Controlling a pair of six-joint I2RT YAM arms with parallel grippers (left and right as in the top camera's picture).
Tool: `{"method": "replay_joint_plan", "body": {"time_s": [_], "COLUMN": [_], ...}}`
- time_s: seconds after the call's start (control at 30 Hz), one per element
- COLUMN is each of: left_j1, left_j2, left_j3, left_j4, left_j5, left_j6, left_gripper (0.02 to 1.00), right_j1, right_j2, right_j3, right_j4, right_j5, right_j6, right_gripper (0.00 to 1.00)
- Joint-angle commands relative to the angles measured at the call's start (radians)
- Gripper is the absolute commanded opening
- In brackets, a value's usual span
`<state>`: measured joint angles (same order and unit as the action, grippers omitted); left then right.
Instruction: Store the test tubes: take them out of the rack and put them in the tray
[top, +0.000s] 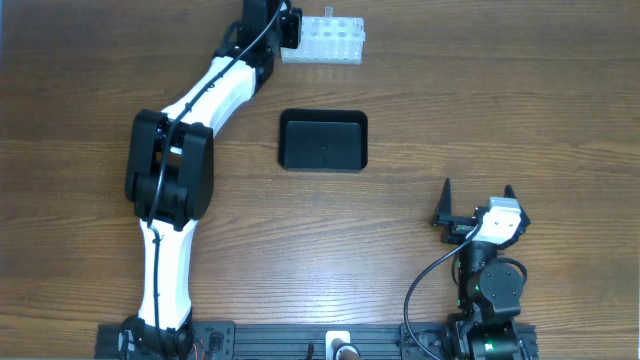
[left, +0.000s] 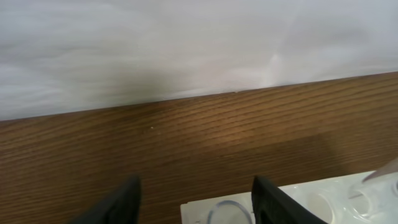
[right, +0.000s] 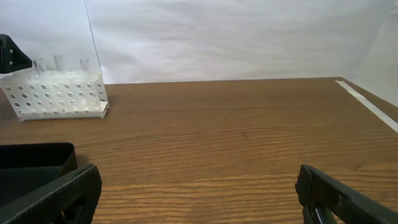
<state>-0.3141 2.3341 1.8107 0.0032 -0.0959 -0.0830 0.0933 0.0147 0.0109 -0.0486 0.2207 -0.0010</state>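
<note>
Wood table (top: 500, 120): tray (top: 323, 140) empty, tubes (right: 59, 62) in rack (top: 323, 40), nothing stored yet; left gripper (left: 196, 190) spread at rack, right gripper (top: 477, 187) spread too.

The table (top: 500, 120) is seen in warm brown, streaked with darker wood grain. The rack (right: 59, 96) is shown in milky white, its side dotted with rows of small round holes, and the test tubes (right: 58, 62) are seen as clear. The tray (top: 283, 140) is coloured plain black. The left arm (top: 215, 85) is clad in white with black joints. The right gripper (top: 476, 195) is finished in black, with a white block behind it. A pale stripe (right: 367, 102) is marked on the table, and the wall (right: 249, 37) is seen in white.
</note>
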Motion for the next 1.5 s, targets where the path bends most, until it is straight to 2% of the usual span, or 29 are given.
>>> {"method": "replay_joint_plan", "body": {"time_s": [0.03, 0.5, 0.87, 1.23, 1.5], "left_j1": [-0.005, -0.015, -0.019, -0.027, -0.029], "left_j2": [0.019, 0.019, 0.019, -0.008, -0.205], "left_j3": [0.022, 0.022, 0.022, 0.023, 0.023], "left_j4": [0.000, 0.000, 0.000, 0.006, 0.000], "left_j5": [-0.010, -0.010, -0.010, -0.011, -0.019], "left_j6": [-0.004, -0.004, -0.004, -0.003, 0.054], "left_gripper": [0.529, 0.272, 0.134, 0.130, 0.128], "right_j1": [-0.003, -0.003, -0.003, -0.003, -0.003], "right_j2": [-0.009, -0.009, -0.009, -0.009, -0.009], "right_j3": [-0.006, -0.006, -0.006, -0.006, -0.006], "right_j4": [0.000, 0.000, 0.000, 0.000, 0.000], "right_j5": [0.012, 0.012, 0.012, 0.012, 0.012], "right_j6": [-0.004, -0.004, -0.004, -0.004, -0.004], "right_gripper": [0.993, 0.993, 0.993, 0.991, 0.991]}}
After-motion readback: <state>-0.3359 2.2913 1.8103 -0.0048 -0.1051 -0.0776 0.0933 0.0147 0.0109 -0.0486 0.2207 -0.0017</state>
